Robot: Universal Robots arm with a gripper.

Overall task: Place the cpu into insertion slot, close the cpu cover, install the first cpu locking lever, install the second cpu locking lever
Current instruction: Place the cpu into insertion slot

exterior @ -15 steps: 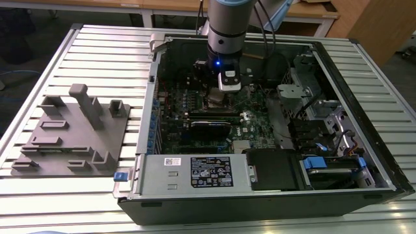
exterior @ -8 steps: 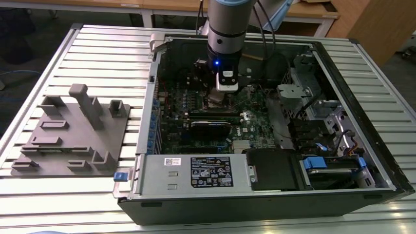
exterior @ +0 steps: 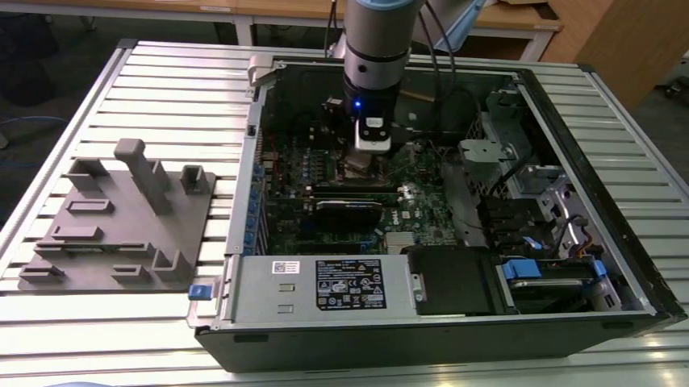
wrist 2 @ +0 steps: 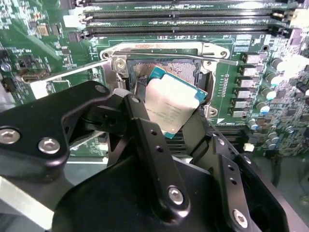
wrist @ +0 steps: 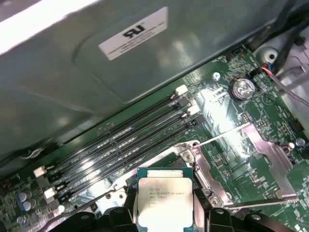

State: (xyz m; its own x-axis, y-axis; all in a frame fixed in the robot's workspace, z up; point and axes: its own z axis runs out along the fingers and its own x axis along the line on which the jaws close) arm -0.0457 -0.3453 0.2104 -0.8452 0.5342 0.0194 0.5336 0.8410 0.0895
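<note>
My gripper (exterior: pixel 372 147) reaches down inside the open computer case and is shut on the cpu (wrist 2: pixel 171 108), a flat square chip with a silver-grey top. Black fingers (wrist 2: pixel 145 130) pinch the chip's two sides, and it hangs tilted just above the insertion slot (wrist 2: pixel 164 67). In the first wrist view the cpu (wrist: pixel 165 200) sits in my gripper (wrist: pixel 165 215) in front of the insertion slot (wrist: pixel 166 159). The cpu cover (wrist: pixel 270 145) lies swung open beside the socket. Thin locking levers (wrist: pixel 227 137) stand raised off the board.
Long black memory slots (wrist: pixel 125 140) run beside the socket, against the case wall (wrist: pixel 96 82). A coin battery (wrist: pixel 241 87) is nearby. A black expansion card (exterior: pixel 350 211), the power supply (exterior: pixel 323 286) and drive bays (exterior: pixel 538 274) crowd the case. A grey fixture (exterior: pixel 119 226) sits at the exterior view's left.
</note>
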